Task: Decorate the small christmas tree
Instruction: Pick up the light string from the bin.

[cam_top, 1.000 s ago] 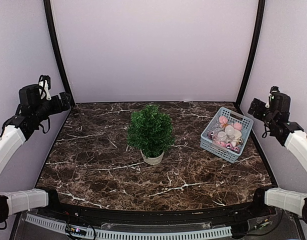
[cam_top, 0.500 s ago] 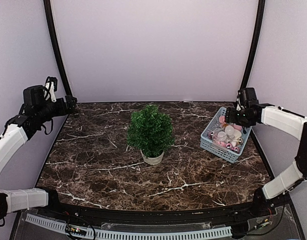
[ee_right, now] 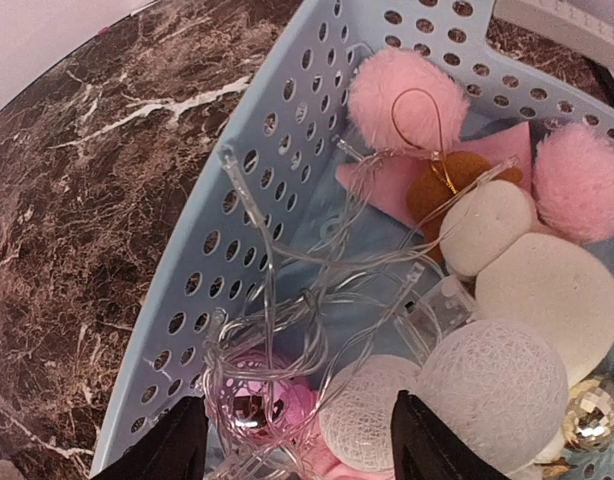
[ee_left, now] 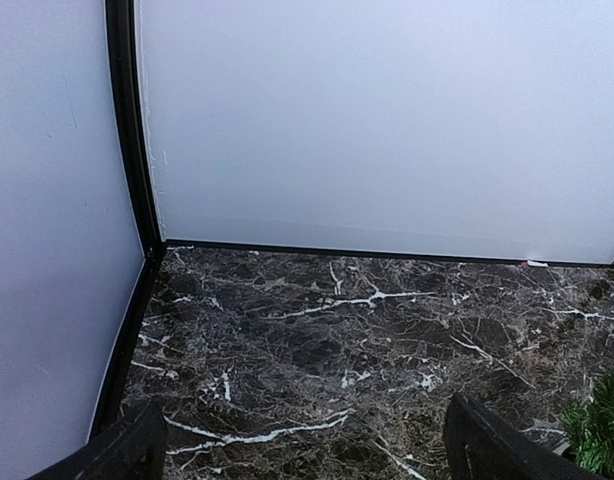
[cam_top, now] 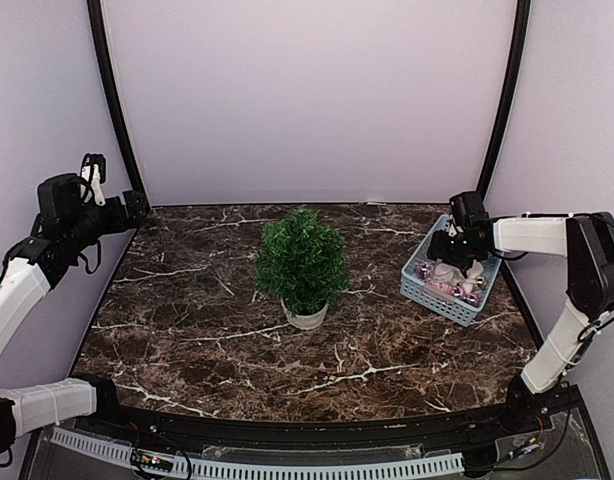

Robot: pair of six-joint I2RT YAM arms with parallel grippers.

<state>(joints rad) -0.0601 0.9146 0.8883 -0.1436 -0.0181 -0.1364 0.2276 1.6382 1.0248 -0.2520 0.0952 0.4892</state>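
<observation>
Dark-green small christmas tree (cam_top: pixel 301 262) centred on the surface (cam_top: pixel 187 330) in a pale pot, left jaws spread wide, well apart at far left, right jaws spread over the blue basket (cam_top: pixel 427 290) to its right.

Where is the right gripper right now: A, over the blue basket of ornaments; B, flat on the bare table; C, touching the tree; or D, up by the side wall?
A: the right gripper hangs over the blue basket, ornaments right below it, apart from the small christmas tree.
</observation>
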